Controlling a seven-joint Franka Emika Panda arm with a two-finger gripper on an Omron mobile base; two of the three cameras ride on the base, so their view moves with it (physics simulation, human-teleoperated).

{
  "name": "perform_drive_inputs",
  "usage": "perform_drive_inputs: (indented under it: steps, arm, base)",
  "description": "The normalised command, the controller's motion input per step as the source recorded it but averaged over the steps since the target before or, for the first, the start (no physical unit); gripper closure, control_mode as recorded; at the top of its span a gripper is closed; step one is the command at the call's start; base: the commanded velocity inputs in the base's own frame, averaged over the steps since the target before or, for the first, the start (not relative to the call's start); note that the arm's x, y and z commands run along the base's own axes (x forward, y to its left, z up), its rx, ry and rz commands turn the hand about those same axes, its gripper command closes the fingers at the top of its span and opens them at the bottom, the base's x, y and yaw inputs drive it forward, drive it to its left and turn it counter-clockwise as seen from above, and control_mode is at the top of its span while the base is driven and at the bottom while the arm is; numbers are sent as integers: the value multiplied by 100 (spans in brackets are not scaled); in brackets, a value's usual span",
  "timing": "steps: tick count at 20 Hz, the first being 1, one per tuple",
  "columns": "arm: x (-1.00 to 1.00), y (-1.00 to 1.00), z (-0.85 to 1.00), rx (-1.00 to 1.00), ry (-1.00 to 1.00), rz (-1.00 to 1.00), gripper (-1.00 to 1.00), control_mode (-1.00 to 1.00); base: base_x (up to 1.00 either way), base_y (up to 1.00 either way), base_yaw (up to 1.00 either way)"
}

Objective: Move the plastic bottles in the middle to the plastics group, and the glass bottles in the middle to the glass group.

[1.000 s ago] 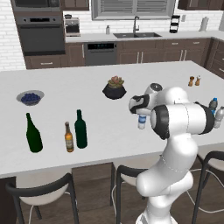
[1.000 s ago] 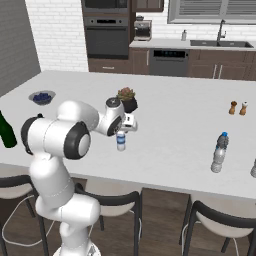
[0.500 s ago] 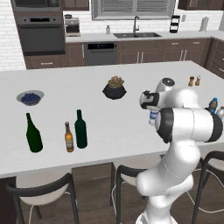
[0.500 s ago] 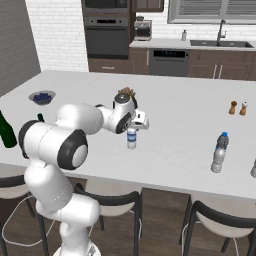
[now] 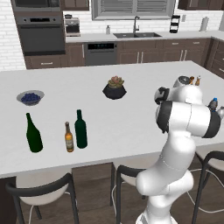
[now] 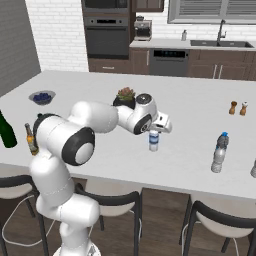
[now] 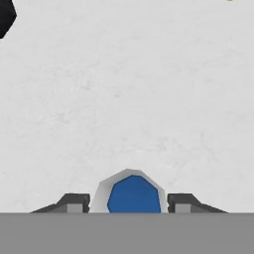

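White island counter (image 5: pixel 122 122), left base view: green glass bottle (image 5: pixel 80 129) already beside the beer bottle (image 5: pixel 68 137) and wine bottle (image 5: pixel 33 134); bowl (image 5: pixel 30 97) holds blueberries. Right base view: gripper (image 6: pixel 156 131) clamped on a small plastic bottle (image 6: pixel 154 140), carrying it – next move calls for travel to the blue-tinted bottle (image 6: pixel 219 152) at right. Hand view: fingers (image 7: pixel 74 202) pinch the bottle, blue top between them.

base views flank arm, share counter (image 5: pixel 131 127), hand view straight down
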Motion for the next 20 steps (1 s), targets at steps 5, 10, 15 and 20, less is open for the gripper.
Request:
perform_drive_inputs:
  steps: [5, 10, 15, 20]
  arm:
    - [0, -99, 0, 0, 0, -17, 100, -100]
    - [0, -92, 0, 0, 0, -18, 100, -100]
    - [-2, -89, -9, 2, 0, -17, 100, -100]
    - [-3, -78, -27, 8, 0, -10, 100, -100]
  base:
    - [0, 0, 0]
    - [0, 0, 0]
    - [0, 0, 0]
    - [0, 0, 0]
